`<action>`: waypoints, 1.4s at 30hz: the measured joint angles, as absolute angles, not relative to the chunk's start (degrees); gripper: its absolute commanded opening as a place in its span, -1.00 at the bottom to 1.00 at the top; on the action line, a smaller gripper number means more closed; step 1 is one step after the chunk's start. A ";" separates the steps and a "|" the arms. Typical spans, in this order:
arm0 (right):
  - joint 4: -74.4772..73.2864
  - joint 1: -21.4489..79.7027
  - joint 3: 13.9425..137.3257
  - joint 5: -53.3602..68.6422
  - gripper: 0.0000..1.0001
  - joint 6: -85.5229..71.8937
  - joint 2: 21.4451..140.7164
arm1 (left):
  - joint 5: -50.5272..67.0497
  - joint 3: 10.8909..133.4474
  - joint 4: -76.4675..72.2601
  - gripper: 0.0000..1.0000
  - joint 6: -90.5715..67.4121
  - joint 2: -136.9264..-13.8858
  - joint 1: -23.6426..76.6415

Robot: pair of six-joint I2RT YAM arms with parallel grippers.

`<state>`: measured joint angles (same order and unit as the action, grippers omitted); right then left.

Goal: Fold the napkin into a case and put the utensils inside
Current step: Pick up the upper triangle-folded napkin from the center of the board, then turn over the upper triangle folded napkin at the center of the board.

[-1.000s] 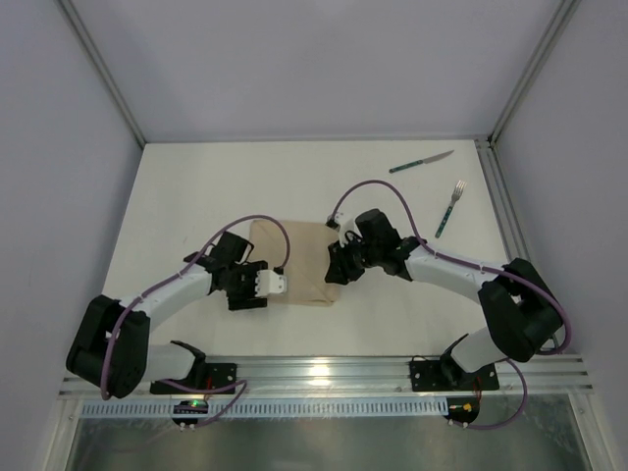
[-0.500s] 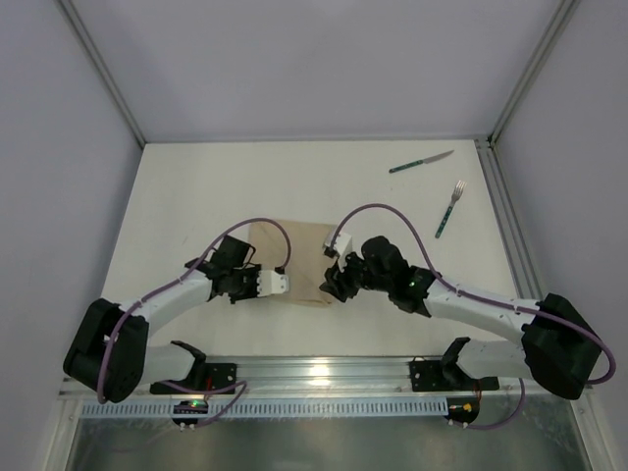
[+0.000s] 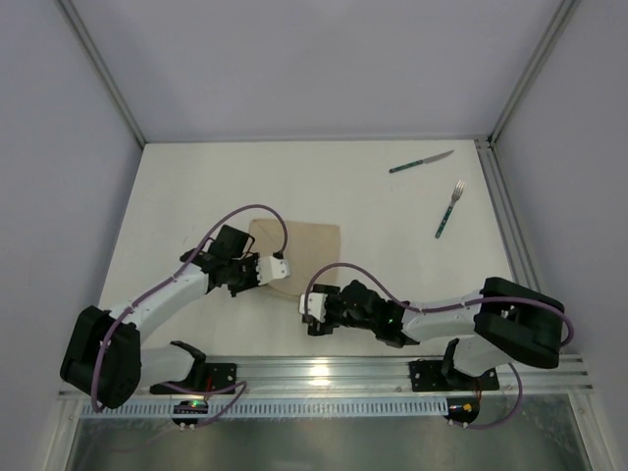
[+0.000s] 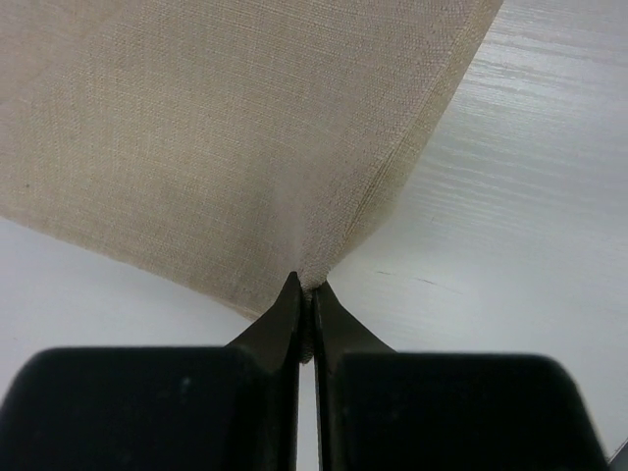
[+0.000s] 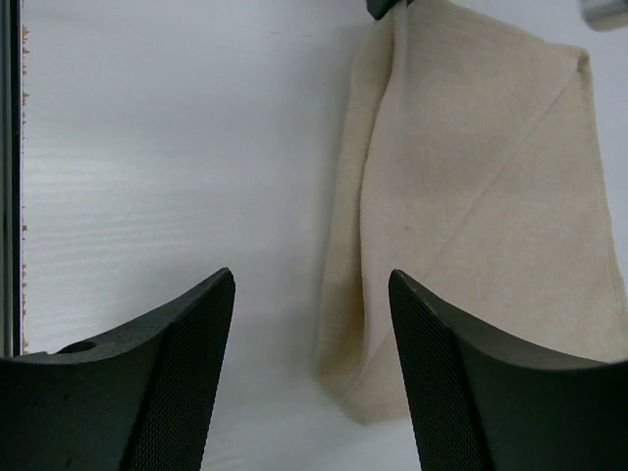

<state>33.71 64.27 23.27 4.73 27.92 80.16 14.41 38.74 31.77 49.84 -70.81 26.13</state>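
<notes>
White table (image 3: 196, 186), knife (image 3: 420, 163), fork (image 3: 449, 210) apart from napkin (image 3: 309, 240)

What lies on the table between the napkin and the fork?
Nothing: in the top view, the table between the napkin and the fork is bare.

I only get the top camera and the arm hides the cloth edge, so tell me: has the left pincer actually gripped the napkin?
Observer: Yes. The left wrist view shows the left pincer shut on a pinch of the napkin, with the cloth fanning out from its tips.
Operator: Anything in the right pincer?
Observer: Nothing. In the right wrist view the right pincer is open and empty. Bare table and the napkin's edge show between its fingers.
Operator: Is the napkin a single layer?
Observer: No. That view shows a fold along its near edge and a diagonal crease across the top.
</notes>
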 measured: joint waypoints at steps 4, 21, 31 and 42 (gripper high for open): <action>36.58 66.52 25.91 2.57 0.41 30.89 86.48 | 14.55 39.94 32.88 -1.00 49.34 -70.74 26.13; 38.41 69.19 33.61 -14.55 0.42 36.38 99.07 | 15.53 40.99 36.03 -1.00 48.12 -70.74 26.13; 39.79 69.95 35.09 -22.94 -0.28 37.69 103.15 | 16.58 41.15 37.26 -1.00 48.14 -70.76 26.13; 37.08 72.36 33.74 -24.08 -0.92 36.93 102.32 | 17.15 41.78 37.95 -1.00 48.14 -73.87 25.74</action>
<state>37.08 72.36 33.74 -24.08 36.93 102.32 17.15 41.78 37.95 48.14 -73.87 25.74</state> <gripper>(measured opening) 0.116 0.015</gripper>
